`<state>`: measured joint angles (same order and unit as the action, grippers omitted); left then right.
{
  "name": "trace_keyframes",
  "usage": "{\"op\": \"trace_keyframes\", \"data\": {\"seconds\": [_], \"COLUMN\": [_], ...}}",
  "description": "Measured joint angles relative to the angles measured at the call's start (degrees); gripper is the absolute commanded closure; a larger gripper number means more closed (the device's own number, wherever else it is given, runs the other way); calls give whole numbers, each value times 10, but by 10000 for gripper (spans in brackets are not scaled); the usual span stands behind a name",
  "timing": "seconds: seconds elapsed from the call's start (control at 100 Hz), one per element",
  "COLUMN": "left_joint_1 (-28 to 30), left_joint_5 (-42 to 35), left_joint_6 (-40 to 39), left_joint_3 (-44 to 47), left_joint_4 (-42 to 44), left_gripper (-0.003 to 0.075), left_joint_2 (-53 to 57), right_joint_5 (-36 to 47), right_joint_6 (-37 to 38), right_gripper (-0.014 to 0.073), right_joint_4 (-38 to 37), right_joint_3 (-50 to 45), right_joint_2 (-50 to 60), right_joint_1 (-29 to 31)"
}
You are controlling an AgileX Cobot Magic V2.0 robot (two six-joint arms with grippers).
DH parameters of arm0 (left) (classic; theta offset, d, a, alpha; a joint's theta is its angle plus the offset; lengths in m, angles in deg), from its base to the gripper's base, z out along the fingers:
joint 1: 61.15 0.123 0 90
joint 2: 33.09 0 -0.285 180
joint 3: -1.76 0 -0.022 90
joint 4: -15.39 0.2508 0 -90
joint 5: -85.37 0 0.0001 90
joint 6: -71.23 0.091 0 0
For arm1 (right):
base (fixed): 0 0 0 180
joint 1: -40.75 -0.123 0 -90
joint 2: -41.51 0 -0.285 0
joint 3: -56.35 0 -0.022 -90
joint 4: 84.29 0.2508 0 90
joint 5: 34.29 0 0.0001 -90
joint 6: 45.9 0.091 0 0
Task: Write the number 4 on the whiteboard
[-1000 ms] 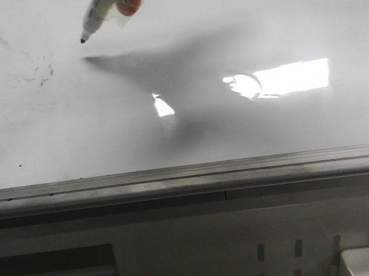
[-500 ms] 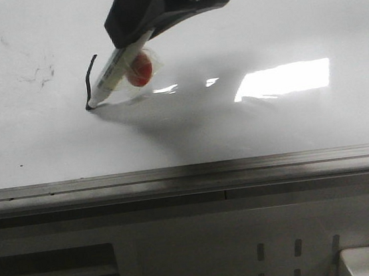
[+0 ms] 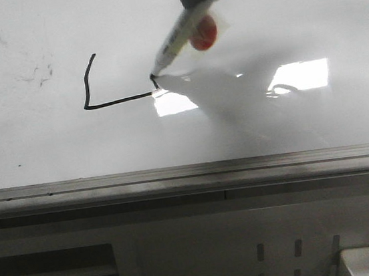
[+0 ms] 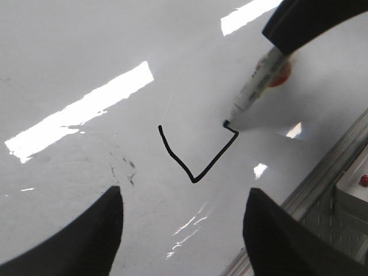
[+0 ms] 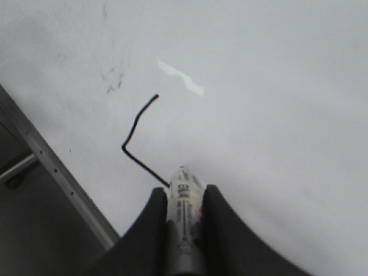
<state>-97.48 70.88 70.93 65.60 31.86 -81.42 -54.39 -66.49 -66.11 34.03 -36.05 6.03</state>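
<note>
The right gripper (image 5: 183, 215) is clamped on a marker (image 3: 179, 37) whose tip touches the whiteboard (image 3: 304, 15) at the right end of the L-shaped stroke of the number 4 (image 3: 102, 94), a small hook just begun there; the marker's long axis slants up and to the right from the tip. The long vertical line is not yet drawn, so the next stroke probably belongs near that right end, under the right arm. The left gripper (image 4: 183, 230) hangs with jaws apart, holding nothing, and both arms are mostly cut off in the front view
</note>
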Motion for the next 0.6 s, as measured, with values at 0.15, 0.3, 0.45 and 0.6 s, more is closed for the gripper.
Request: {"op": "trace_keyframes", "data": {"seconds": [0.15,0.3,0.45,0.6], "left_joint_1": [0,0,0,0], "left_joint_5": [0,0,0,0], "left_joint_6": [0,0,0,0], "left_joint_3": [0,0,0,0], "left_joint_4": [0,0,0,0], "left_gripper": [300,300,300,300], "left_joint_2": [0,0,0,0], "right_joint_5": [6,11,13,-8], "right_joint_6": [0,0,0,0], "right_gripper": [658,658,658,658], "right_joint_4": [-12,-13,-1,26], "right_joint_3": [40,48,32,-10], "right_joint_2": [-14,-41,-50,-48], "right_joint_1": [-4,-4,-9,-26]}}
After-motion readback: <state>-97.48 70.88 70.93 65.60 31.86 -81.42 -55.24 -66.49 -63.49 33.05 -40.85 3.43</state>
